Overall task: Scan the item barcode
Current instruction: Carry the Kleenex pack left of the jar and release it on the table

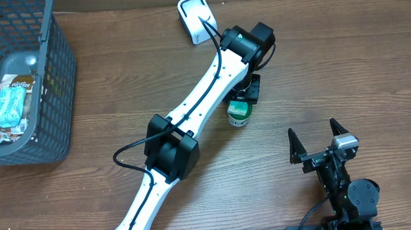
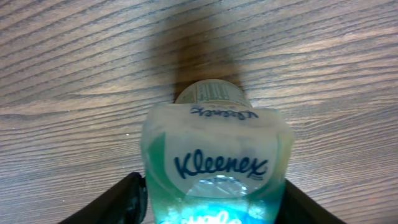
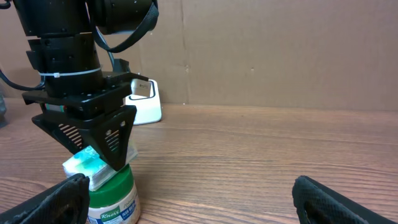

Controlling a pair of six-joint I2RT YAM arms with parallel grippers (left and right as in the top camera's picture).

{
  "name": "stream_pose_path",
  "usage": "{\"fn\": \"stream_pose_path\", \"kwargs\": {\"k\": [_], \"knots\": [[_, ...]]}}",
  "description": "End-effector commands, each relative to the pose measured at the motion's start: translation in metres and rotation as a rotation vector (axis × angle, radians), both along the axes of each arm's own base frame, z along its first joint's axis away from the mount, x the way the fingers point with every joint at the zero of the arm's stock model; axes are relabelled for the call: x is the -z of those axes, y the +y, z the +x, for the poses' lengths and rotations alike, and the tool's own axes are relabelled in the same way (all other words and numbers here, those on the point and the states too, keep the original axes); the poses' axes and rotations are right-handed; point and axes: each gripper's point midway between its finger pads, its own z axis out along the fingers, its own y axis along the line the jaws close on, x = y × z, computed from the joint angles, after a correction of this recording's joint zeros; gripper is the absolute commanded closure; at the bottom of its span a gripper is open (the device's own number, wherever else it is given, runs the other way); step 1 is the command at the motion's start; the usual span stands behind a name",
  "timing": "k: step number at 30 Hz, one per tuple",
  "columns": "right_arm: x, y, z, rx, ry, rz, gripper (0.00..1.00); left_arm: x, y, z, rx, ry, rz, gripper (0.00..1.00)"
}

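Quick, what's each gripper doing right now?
Left gripper: part open, straddling the Kleenex pack.
Right gripper: open, holding nothing.

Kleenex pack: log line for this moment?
phase: pick | left gripper straddling teal-white soft Kleenex pack atop green-lidded Knorr jar, grip unconfirmed | right gripper open, empty | white scanner far side, scan not yet done

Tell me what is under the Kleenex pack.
A green-lidded Knorr jar stands under the Kleenex pack, which sits between the jaws of the left gripper. Its lid centre is covered.
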Motion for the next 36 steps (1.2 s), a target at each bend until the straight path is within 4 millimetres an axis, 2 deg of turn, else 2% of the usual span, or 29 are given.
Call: {"fn": "stream_pose_path", "kwargs": {"k": [1, 7, 11, 24, 27, 32, 33, 34, 35, 36], "knots": [[0.002, -0.002, 0.001, 0.013, -0.003, -0.005, 0.0, -0.017, -0.006, -0.001, 0.026, -0.029, -0.037, 0.44], [0.002, -0.002, 0.001, 0.013, -0.003, -0.005, 0.0, -0.017, -0.005, -0.002, 0.026, -0.025, -0.034, 0.43], [0.002, -0.002, 0.001, 0.013, -0.003, -0.005, 0.0, -0.017, -0.005, -0.003, 0.026, -0.02, -0.031, 0.31], [0.002, -0.002, 0.001, 0.013, -0.003, -0.005, 0.0, -0.017, -0.009, -0.011, 0.033, 0.01, -0.05, 0.34], [0.002, -0.002, 0.001, 0.012, -0.003, -0.005, 0.0, -0.017, -0.01, -0.012, 0.036, 0.012, -0.048, 0.39], [0.002, -0.002, 0.001, 0.013, -0.003, -0.005, 0.0, -0.017, -0.01, -0.012, 0.036, 0.012, -0.048, 0.57], [0.002, -0.002, 0.001, 0.012, -0.003, -0.005, 0.0, -0.017, -0.009, -0.012, 0.042, 0.012, -0.046, 0.71], [0.002, -0.002, 0.001, 0.013, -0.003, -0.005, 0.0, -0.018, -0.01, -0.012, 0.056, 0.011, -0.047, 0.82], [0.002, -0.002, 0.001, 0.012, -0.003, -0.005, 0.0, -0.018, -0.009, -0.011, 0.056, 0.01, -0.048, 0.87], [0.002, -0.002, 0.001, 0.012, -0.003, -0.005, 0.0, -0.019, -0.008, -0.011, 0.054, 0.009, -0.048, 0.88]]}}
